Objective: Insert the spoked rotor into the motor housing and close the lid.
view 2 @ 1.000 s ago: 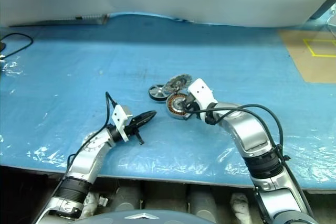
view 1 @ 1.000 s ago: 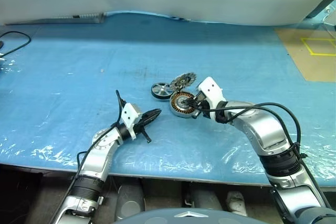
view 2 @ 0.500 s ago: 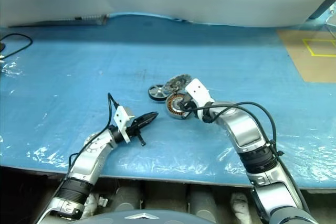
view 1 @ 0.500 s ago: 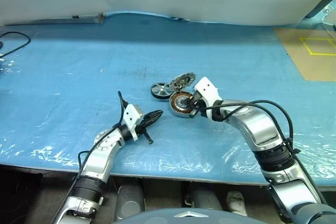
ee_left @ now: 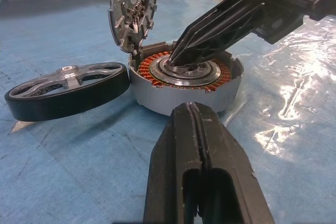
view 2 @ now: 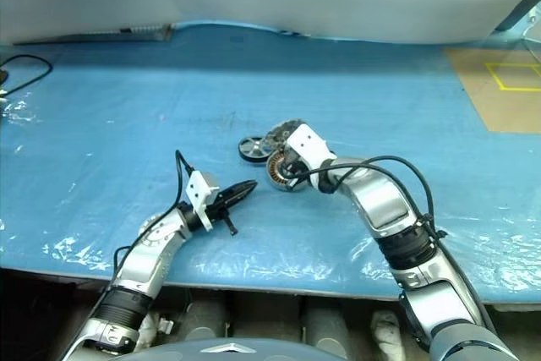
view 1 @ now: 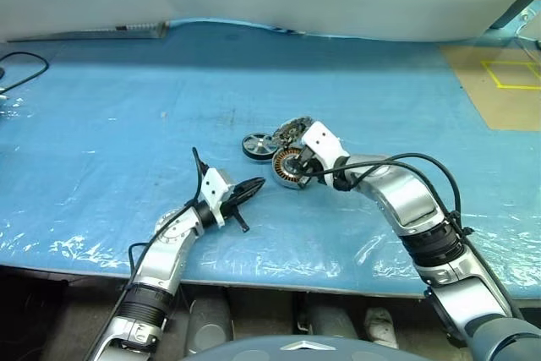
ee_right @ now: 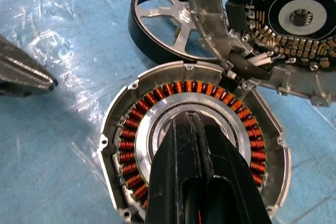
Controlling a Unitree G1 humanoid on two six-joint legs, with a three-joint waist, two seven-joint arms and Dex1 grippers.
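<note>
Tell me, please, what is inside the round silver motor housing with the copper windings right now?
Inside the motor housing sit the orange winding ring and a silver centre ring. The right gripper, fingers shut, points into its centre and hides the middle. No spoked rotor inside; it lies beside it.

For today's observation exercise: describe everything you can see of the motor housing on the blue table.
The motor housing is a round, shallow, silver metal shell lying flat on the blue plastic-covered table. Inside, a ring of copper-orange windings surrounds a silver central ring. The shut right gripper has its tip at that centre. The lid stands tilted open at one edge, joined by thin wires. The spoked rotor lies beside it, not yet inserted.
</note>
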